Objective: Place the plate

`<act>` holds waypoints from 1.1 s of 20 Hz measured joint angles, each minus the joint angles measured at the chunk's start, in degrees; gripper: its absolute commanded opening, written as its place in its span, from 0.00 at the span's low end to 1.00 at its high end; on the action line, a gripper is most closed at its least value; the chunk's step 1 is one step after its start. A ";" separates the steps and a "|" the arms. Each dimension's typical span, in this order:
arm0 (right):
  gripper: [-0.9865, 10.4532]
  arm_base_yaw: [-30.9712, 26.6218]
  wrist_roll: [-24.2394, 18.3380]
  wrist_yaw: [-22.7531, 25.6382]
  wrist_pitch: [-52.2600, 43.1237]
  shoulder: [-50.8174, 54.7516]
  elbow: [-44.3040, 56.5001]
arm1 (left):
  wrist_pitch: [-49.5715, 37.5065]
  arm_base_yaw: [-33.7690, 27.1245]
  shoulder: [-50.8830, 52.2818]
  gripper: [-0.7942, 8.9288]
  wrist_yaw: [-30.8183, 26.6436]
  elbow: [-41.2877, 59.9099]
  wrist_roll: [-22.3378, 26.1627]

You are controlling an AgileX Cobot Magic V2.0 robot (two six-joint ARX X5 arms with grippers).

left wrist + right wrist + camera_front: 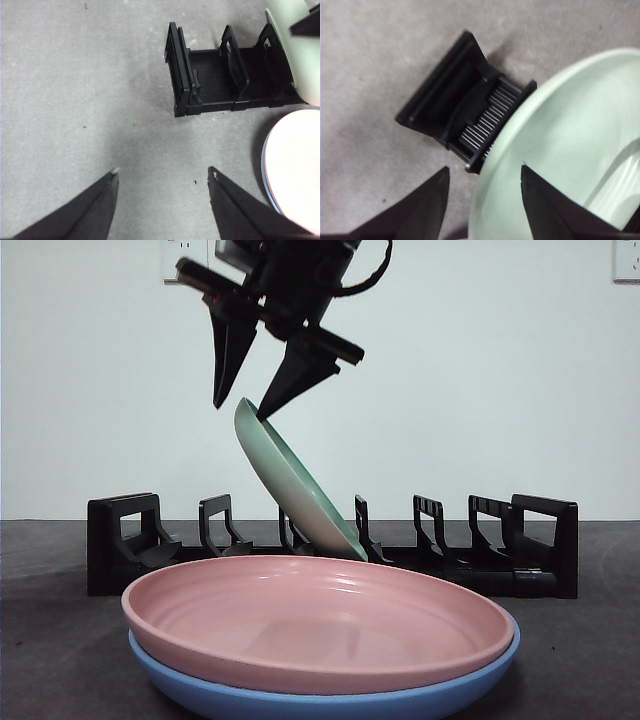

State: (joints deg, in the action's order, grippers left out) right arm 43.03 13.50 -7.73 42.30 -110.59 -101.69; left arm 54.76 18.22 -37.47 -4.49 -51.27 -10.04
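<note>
Your right gripper [240,405] hangs from above, tilted, jaws partly open and closing, holding nothing, w/ the rim of the pale green round plate [295,485] between its tips; whether a tip touches the rim, can't tell. Plate leans tilted below the gripper, lower edge down in the black slotted plastic dish rack [330,545]. Nearer the camera, a pink shallow plate [320,615] sits stacked in a blue plate [300,702]. Your left gripper [162,175] waits over bare grey tabletop [75,100], jaws apart, empty, rack end just beyond its tips.
</note>
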 measured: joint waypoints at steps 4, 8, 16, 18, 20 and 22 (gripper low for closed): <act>0.12 0.00 0.00 -0.02 0.46 -0.22 -0.02 | -0.09 0.00 0.00 0.37 -0.02 0.00 0.00; 0.10 0.04 0.07 -0.26 1.36 -0.22 -0.07 | -0.09 0.00 0.00 0.37 -0.04 0.00 -0.02; 0.10 0.13 -0.50 -5.90 7.52 -0.26 -10.27 | -0.09 0.02 -0.02 0.37 -0.04 0.00 0.00; 0.10 0.46 -1.79 -6.23 10.43 -0.26 -15.47 | -0.09 0.00 0.00 0.37 -0.04 0.00 -0.02; 0.10 0.79 -3.76 -6.19 13.07 -0.24 -20.20 | -0.09 0.00 0.00 0.37 -0.04 0.00 0.00; 0.10 1.60 -6.38 -5.99 16.13 -0.24 -23.85 | -0.09 0.00 -0.02 0.37 -0.04 0.00 0.00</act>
State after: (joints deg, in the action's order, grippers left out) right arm 44.62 7.11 -13.72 58.43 -110.83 -125.54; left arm 54.68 18.22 -37.50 -4.54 -51.27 -10.04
